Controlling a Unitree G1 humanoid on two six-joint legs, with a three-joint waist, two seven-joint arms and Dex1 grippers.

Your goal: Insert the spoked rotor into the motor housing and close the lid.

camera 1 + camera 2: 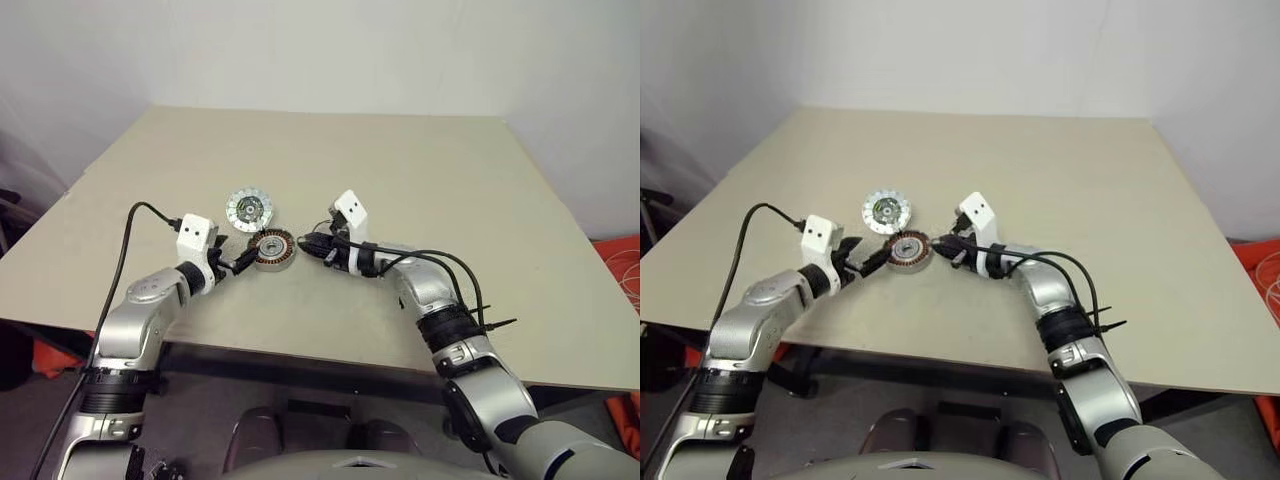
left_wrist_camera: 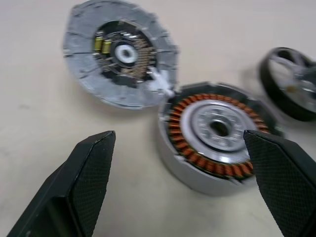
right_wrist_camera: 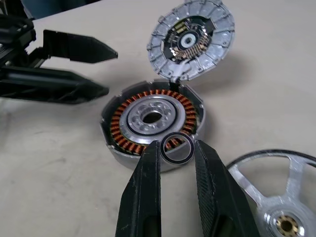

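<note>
Head views: on the beige table (image 1: 420, 200) sits one short round metal motor housing (image 1: 273, 249) with a copper winding ring and silver hub. One flat silver lid (image 1: 248, 208), ribbed rim and dark greenish centre, lies face up, touching the housing's far edge. The left gripper (image 1: 240, 262) is just beside the housing on its left, and the right gripper (image 1: 312, 247) just beside it on its right. Left wrist view: its two black fingers (image 2: 89, 168) are spread wide, empty, flanking the housing's near side; one shiny silver spoked rotor (image 2: 291, 86) with a dark rim lies just beyond the housing. Right wrist view: the right fingers (image 3: 148, 192) are nearly together, pinching one tiny black ring (image 3: 176, 147) between the tips, over the housing's near rim; the rotor (image 3: 281, 197) lies on the table beside them, apart from the housing. Judgement: the step in hand looks like seating the small ring on the hub, ahead of rotor insertion; rotor not yet in, lid not yet closed. Next move calls for centring the ring over the hub bore and releasing it, then picking up the rotor. Count: one housing, one lid, one rotor, one ring, two grippers.
</note>
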